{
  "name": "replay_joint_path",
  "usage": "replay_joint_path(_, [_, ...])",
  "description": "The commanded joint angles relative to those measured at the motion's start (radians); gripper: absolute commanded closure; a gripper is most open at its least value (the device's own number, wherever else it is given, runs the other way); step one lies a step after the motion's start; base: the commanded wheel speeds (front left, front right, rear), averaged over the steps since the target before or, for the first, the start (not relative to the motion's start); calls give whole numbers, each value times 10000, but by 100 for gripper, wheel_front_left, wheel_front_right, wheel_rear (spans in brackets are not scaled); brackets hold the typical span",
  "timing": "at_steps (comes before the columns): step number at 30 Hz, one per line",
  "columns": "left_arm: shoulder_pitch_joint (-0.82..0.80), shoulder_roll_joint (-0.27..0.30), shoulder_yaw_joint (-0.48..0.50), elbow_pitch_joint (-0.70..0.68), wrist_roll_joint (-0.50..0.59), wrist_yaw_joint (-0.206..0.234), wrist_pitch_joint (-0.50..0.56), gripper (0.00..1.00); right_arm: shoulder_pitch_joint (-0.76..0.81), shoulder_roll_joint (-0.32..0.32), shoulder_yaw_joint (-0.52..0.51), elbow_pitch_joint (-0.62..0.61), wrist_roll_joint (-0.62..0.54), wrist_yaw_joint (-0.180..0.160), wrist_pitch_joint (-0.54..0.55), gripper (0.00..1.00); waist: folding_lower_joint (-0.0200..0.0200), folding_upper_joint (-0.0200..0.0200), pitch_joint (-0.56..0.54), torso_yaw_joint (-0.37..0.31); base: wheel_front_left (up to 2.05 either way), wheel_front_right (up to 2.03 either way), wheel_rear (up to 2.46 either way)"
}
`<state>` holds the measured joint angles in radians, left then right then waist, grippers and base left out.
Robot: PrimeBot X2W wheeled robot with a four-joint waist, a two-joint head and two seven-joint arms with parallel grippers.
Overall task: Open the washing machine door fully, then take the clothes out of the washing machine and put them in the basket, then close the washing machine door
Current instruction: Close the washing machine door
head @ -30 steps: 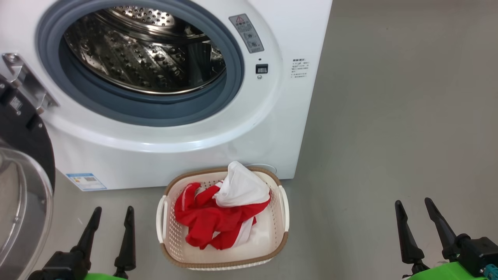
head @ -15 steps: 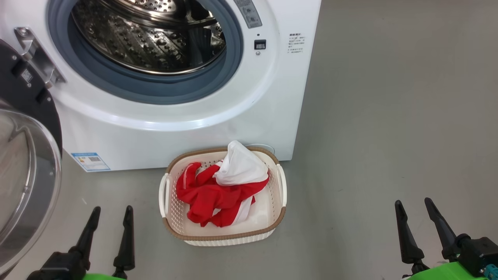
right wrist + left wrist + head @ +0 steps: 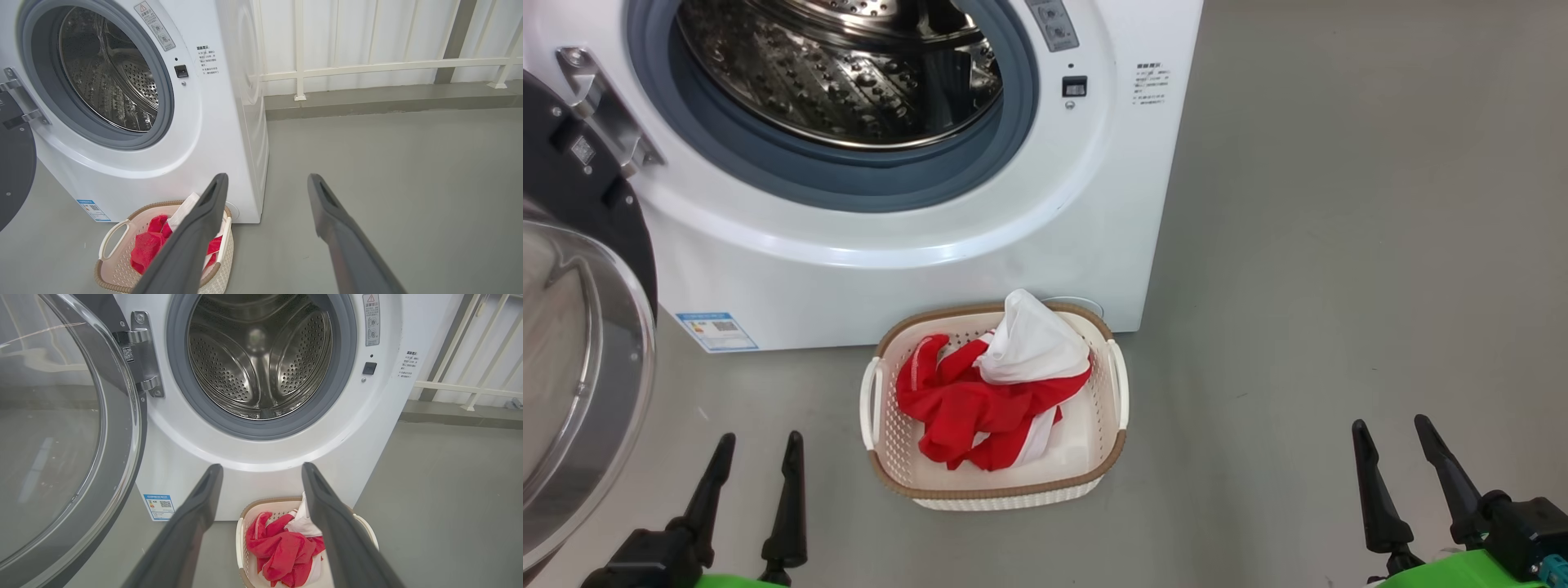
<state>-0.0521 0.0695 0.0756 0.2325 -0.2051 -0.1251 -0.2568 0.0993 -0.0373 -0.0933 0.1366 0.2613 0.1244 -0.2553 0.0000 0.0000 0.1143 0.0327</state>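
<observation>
The white washing machine (image 3: 915, 253) stands ahead, its steel drum (image 3: 259, 359) bare inside. Its door (image 3: 580, 343) hangs swung open at the left, black rim and clear glass bowl facing me. On the floor in front sits the cream basket (image 3: 995, 487) holding the clothes (image 3: 988, 400), red garments with a white one on top. My left gripper (image 3: 758, 445) is open low at the left, near the door's edge. My right gripper (image 3: 1392, 429) is open at the lower right, well clear of the basket. Nothing sits between either pair of fingers.
Grey floor (image 3: 1339, 286) stretches to the right of the machine. A white railing (image 3: 367, 65) and low kerb run behind it. The open door (image 3: 61, 437) takes up the space left of my left gripper.
The head view has shifted: machine and basket now sit higher in the picture, which is camera motion. Both grippers stay open in the same spots. The clothes lie unchanged in the basket.
</observation>
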Motion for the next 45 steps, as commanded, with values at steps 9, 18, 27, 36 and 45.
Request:
replay_joint_path(9, [-312,62,301,50,-296,-56,-49,0,-284,-129,204,-242,-53,63,-65,0,0,0,94,585,0,0,0])
replay_joint_path(18, [-238,-129,433,281,-417,-56,-49,0,-449,-132,388,-115,-331,63,-65,0,0,0,98,1689,0,0,0])
replay_joint_path(27, [-48,-188,355,460,-1015,67,-49,0,-830,-437,819,100,-434,63,-65,0,0,0,117,3104,0,0,0])
replay_joint_path(36, [52,-191,-170,459,-1592,414,-49,0,-1161,-791,1359,341,-360,63,-65,0,0,0,117,4356,0,0,0])
replay_joint_path(45, [256,-192,-135,277,-1979,702,-49,0,-1546,-932,2115,621,-257,63,-65,0,0,0,110,4942,0,0,0])
